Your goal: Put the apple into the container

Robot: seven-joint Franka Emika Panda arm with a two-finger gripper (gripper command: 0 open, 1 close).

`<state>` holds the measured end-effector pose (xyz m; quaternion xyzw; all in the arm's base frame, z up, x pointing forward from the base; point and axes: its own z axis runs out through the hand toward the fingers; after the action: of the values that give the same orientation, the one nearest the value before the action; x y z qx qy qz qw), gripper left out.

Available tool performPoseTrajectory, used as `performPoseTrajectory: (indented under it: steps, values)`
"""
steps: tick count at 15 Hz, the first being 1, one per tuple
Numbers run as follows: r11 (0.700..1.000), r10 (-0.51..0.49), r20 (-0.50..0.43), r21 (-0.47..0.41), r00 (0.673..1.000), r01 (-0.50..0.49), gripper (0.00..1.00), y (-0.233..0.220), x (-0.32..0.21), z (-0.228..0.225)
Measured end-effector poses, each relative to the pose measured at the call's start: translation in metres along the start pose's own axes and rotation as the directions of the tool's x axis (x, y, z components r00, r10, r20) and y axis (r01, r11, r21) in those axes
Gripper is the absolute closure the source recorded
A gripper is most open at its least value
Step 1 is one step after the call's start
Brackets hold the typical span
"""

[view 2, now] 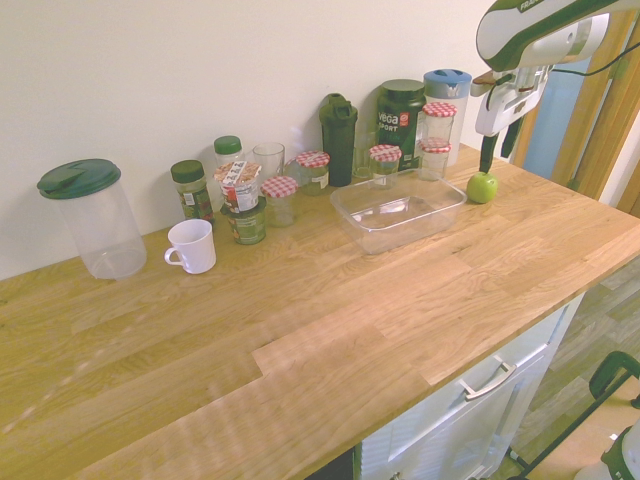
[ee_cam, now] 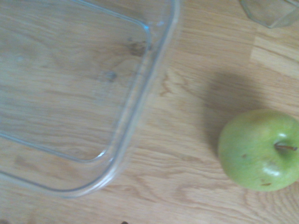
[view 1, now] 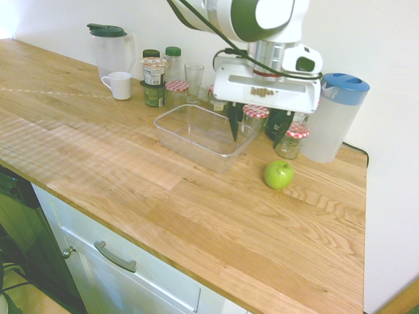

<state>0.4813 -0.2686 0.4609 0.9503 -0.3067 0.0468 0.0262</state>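
The green apple [view 1: 279,174] [view 2: 482,187] [ee_cam: 259,149] rests on the wooden counter, a short way off the end of the clear plastic container [view 1: 193,142] [view 2: 410,233] [ee_cam: 140,107]. The tub holds nothing. My gripper [view 1: 258,131] [view 2: 497,150] hangs open and empty above the counter, over the gap between the tub's end and the apple, just in front of the jars. Its dark fingers point down, clear of the apple. In the wrist view the apple lies beside the tub's rounded corner.
Jars with red-checked lids [view 1: 292,139] and a translucent jug with a blue lid [view 1: 334,118] stand right behind the apple. A black shaker [view 2: 338,125], a dark tub [view 2: 400,108], spice jars, a glass, a white mug [view 1: 119,85] and a green-lidded jug [view 2: 90,218] line the wall.
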Motion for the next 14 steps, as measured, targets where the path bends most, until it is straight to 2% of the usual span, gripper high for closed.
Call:
performPoseTrajectory:
  steps: [3,8,9,14]
  values:
    - [1.000,-0.003,0.019,-0.031,1.000,0.004,0.00,0.011,0.029,0.025]
    - [0.999,0.010,0.034,-0.052,0.999,-0.008,0.00,0.002,0.058,0.069]
    - [0.999,0.018,0.031,-0.052,0.999,-0.016,1.00,0.001,0.061,0.075]
    - [0.997,0.044,0.032,-0.066,0.999,-0.042,1.00,0.000,0.070,0.101]
